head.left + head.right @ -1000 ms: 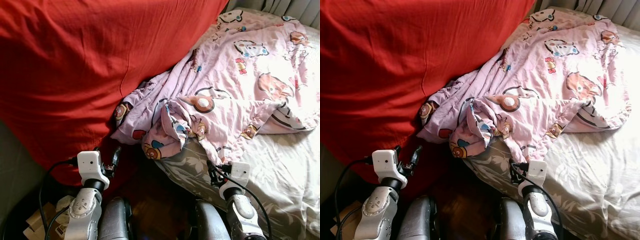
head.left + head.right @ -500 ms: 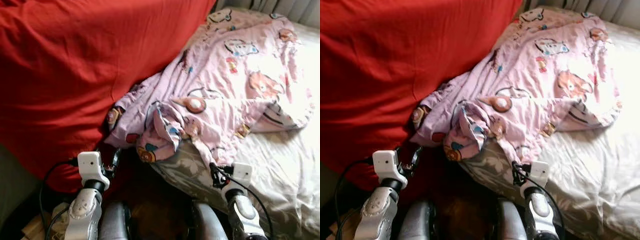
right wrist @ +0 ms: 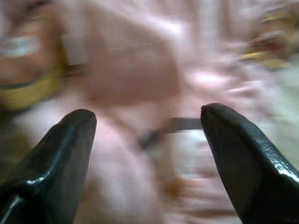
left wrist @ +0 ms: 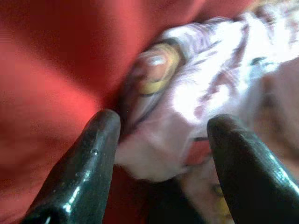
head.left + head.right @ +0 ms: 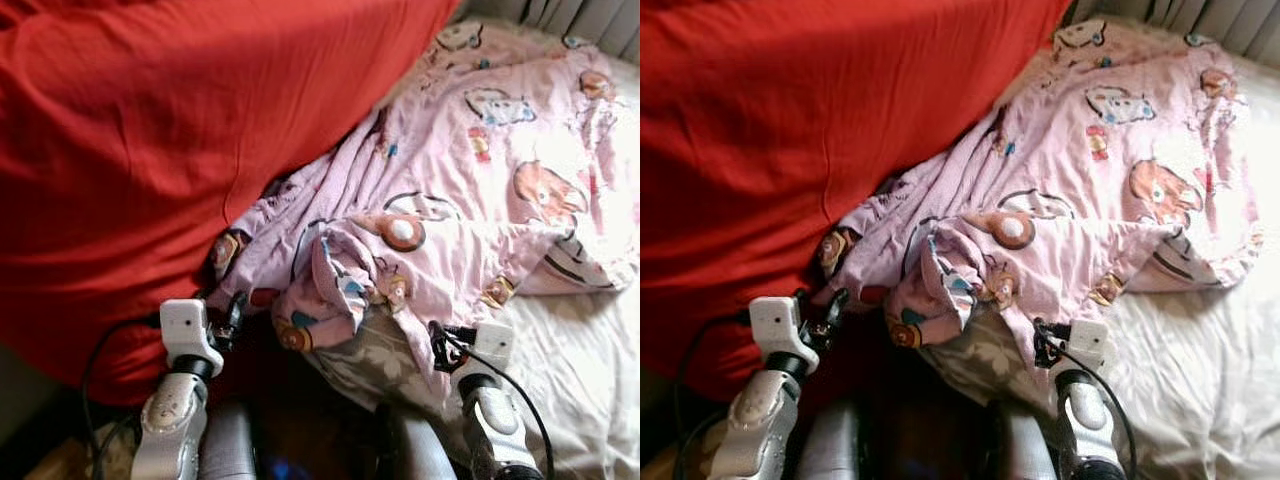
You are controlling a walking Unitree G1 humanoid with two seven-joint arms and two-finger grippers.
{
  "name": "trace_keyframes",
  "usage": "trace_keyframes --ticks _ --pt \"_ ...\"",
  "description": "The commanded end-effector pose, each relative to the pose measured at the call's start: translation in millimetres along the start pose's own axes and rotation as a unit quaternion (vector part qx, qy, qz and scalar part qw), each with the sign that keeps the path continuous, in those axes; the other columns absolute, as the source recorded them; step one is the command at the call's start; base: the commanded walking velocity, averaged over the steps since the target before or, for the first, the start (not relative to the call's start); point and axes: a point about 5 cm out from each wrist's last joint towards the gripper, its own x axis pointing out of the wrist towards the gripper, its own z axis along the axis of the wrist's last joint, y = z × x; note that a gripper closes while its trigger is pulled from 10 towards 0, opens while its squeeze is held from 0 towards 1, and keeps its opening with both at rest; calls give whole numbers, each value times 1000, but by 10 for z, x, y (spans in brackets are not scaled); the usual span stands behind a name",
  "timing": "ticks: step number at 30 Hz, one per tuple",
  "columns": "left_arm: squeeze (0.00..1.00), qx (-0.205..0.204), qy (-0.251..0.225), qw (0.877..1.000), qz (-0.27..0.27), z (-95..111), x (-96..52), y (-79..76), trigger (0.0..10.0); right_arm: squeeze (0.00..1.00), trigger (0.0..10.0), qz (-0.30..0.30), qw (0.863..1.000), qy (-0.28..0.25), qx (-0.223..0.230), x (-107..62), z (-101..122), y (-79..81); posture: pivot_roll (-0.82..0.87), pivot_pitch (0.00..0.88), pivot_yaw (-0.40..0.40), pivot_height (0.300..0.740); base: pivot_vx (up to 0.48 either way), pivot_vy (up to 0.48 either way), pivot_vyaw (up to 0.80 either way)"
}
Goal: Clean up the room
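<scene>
The left pincer [image 4: 156, 154], fingers apart, points at the near edge of the crumpled pink cartoon blanket [image 5: 470, 190] where a big red cushion [image 5: 150, 150] presses against it, while the right pincer [image 3: 147, 140], also apart, hovers over the blanket's front fold on the bed [image 5: 590, 340].

A crumpled blanket [image 5: 470, 190] lies on the bed [image 5: 590, 350], its bunched corner hanging over the bed's near edge. A large cushion [image 5: 150, 150] lies to the left, touching the blanket. The left gripper [image 5: 234, 312] sits just before that corner, the right gripper [image 5: 436, 345] before the blanket's near hem.
</scene>
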Motion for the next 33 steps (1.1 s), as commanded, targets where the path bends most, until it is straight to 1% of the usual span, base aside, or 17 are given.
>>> trace_keyframes --ticks 1,4,5,11,16,17,18,19,20,22,24,25,26,30,33 --pt "0 -1 12 1000 -4 -50 -26 -36 10000 0 10000 -20 1000 18 -4 -85 -118 -123 143 210 -58 591 0 0 0" --pt "0 -1 12 1000 -4 -51 -27 -38 10000 0 10000 -17 1000 19 -1 -115 -152 -117 141 210 -59 591 0 0 0" --pt "0 -1 13 1000 -5 -55 -27 -43 10000 1000 10000 -15 1000 17 2 -132 -167 -113 139 209 -59 591 0 0 0" --pt "0 1 17 1000 -11 -80 -39 -61 10000 1000 10000 -29 1000 -5 6 -183 -168 -144 138 201 -58 591 0 0 0" --pt "0 0 17 1000 -12 -84 -42 -65 10000 1000 10000 -23 1000 4 2 -214 -211 -144 136 193 -57 591 0 0 0" --pt "0 0 17 1000 -12 -87 -41 -69 10000 1000 10000 -17 1000 15 -2 -236 -254 -137 136 189 -57 591 0 0 0" --pt "0 0 17 1000 -13 -87 -39 -75 10000 1000 10000 -1 999 38 -10 -252 -318 -119 136 189 -57 591 0 0 0" --pt "0 0 17 1000 -13 -87 -39 -75 10000 1000 10000 -1 999 38 -10 -252 -318 -119 136 189 -57 591 0 0 0" --pt "0 0 17 1000 -14 -88 -37 -76 10000 1000 10000 9 999 51 -16 -259 -351 -106 132 187 -56 591 0 0 0" --pt "0 0 18 1000 -15 -89 -35 -82 10000 1000 10000 33 997 60 -25 -270 -381 -68 132 187 -56 591 0 0 0" --pt "0 -1 18 1000 -17 -89 -33 -88 10000 1000 10000 47 995 76 -48 -278 -420 -52 131 184 -56 591 0 0 0" --pt "0 -1 18 1000 -18 -88 -30 -92 10000 973 10000 56 993 88 -54 -279 -442 -46 134 185 -57 591 0 0 0" --pt "0 -1 18 1000 -18 -88 -30 -92 10000 0 10000 59 993 88 -56 -277 -440 -45 134 185 -57 591 0 0 0" --pt "0 0 17 1000 -17 -84 -29 -88 10000 0 10000 56 992 91 -64 -253 -422 -66 136 190 -57 591 0 0 0" --pt "0 0 18 1000 -16 -82 -33 -79 10000 0 10000 34 992 95 -81 -208 -376 -142 135 198 -55 591 0 0 0"
